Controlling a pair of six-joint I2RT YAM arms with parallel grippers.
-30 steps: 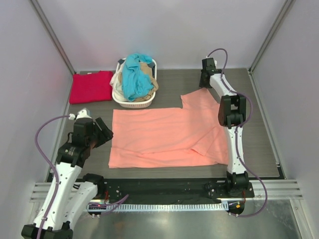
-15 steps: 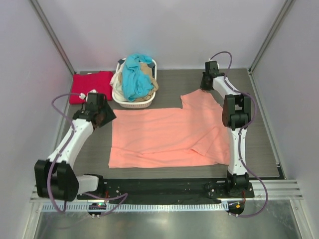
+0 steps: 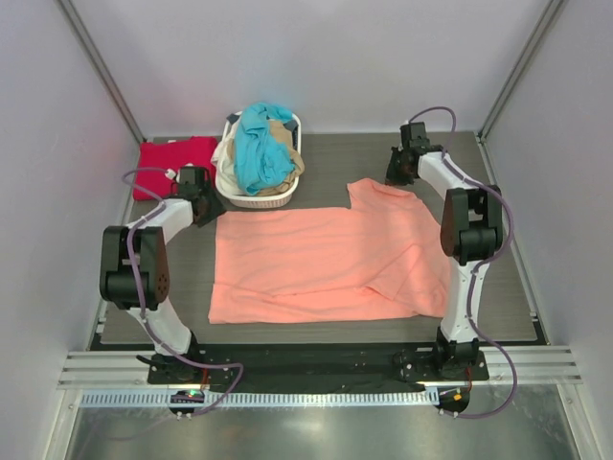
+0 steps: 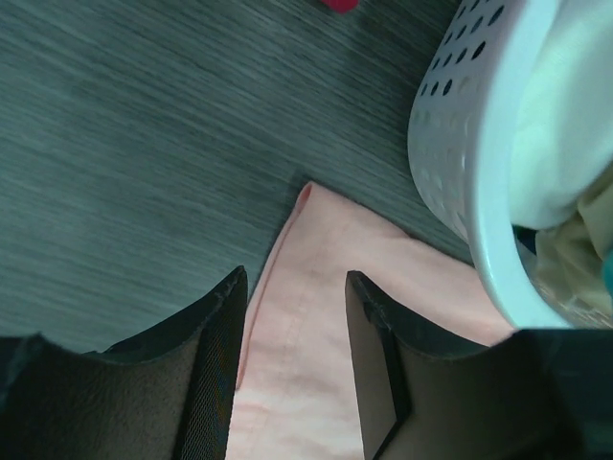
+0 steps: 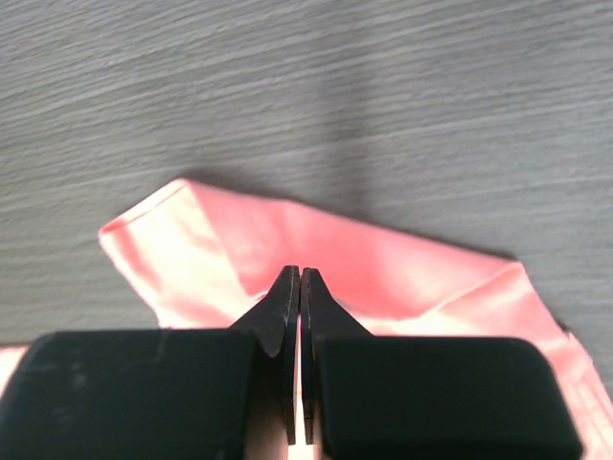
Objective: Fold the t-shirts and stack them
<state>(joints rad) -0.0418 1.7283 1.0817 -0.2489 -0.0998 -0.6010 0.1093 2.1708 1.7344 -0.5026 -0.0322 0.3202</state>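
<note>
Salmon-pink t-shirt (image 3: 316, 264) spread flat on counter (image 3: 498, 278) for folding, left hand (image 4: 295, 283) open astride its upper-left corner beside basket (image 4: 450, 144), right hand (image 5: 301, 273) closed over upper-right sleeve (image 5: 192, 240).

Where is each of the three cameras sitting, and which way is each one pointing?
Top external: above and behind the bases, facing down at the pink shirt, basket and red shirt; both arms show.
Left wrist: on the left arm, facing down past the open left tool at the shirt's corner by the basket.
Right wrist: on the right arm, facing down past the right tool, shut on the shirt's sleeve.
Shared: all see the pink shirt; top and left wrist see the basket.
</note>
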